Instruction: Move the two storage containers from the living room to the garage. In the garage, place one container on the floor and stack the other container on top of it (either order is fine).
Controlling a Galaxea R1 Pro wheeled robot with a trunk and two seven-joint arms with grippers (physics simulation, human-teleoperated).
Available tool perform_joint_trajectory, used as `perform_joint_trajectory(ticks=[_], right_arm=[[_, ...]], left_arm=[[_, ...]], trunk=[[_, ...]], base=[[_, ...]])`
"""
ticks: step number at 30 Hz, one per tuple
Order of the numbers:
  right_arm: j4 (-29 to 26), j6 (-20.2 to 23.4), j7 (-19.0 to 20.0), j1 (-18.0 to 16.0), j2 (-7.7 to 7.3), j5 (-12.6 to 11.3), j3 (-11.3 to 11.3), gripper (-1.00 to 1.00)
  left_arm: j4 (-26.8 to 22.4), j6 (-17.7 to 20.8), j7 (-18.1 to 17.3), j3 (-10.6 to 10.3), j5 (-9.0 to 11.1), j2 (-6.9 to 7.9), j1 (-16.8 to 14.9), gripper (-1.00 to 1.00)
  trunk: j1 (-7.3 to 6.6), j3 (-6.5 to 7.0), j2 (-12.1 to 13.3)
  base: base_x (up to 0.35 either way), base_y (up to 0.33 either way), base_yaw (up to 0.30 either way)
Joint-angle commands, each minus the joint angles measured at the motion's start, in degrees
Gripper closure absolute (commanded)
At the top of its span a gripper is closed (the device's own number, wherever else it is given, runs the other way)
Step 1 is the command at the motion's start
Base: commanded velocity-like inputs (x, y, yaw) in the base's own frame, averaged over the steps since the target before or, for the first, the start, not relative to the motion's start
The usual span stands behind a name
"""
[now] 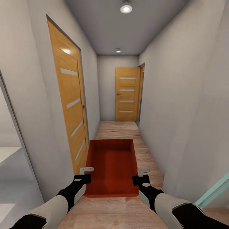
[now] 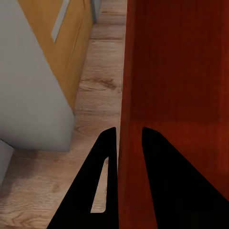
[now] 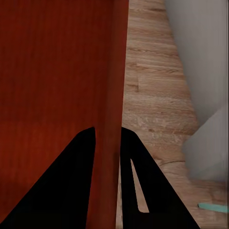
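Note:
One orange-red storage container (image 1: 111, 167) hangs in front of me above the wood-plank hallway floor, held level between both arms. My left gripper (image 1: 86, 170) is shut on its left wall, and my right gripper (image 1: 143, 171) is shut on its right wall. In the left wrist view the two black fingers (image 2: 102, 191) straddle the thin red wall of the container (image 2: 176, 95). The right wrist view shows the same pinch: black fingers (image 3: 138, 186) on either side of the container wall (image 3: 62, 71).
I am in a narrow corridor with pale grey walls. A honey-brown panelled door (image 1: 71, 108) stands close on the left, another door (image 1: 127, 94) closes the far end, with an opening (image 1: 141, 92) beside it. A teal-edged frame (image 1: 214, 190) sits at the lower right.

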Motion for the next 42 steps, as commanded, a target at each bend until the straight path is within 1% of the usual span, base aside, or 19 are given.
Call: perform_joint_trajectory(ticks=[1,6,16,42], right_arm=[[-0.1,-0.4,-0.5,-0.1,-0.91,-0.5,-1.2,1.00],[-0.1,-0.4,-0.8,-0.1,-0.91,-0.5,-1.2,1.00],[-0.1,-0.5,-0.9,-0.1,-0.91,-0.4,-1.1,1.00],[-0.1,-0.5,-0.9,-0.1,-0.91,-0.5,-1.1,1.00]], left_arm=[[0.0,0.4,1.8,0.9,0.4,1.16,0.0,1.00],[0.0,0.4,1.8,0.9,0.4,1.16,0.0,1.00],[0.0,0.4,1.9,0.9,0.4,1.16,0.0,1.00],[-0.1,0.4,1.9,0.9,0.4,1.20,0.0,1.00]], trunk=[[0.01,-0.09,-0.1],[0.01,-0.09,-0.1],[0.01,-0.09,-0.1],[0.01,-0.09,-0.1]], base=[[0.000,0.000,-0.227],[0.000,0.000,-0.153],[0.040,0.000,-0.015],[0.314,0.000,0.000]])
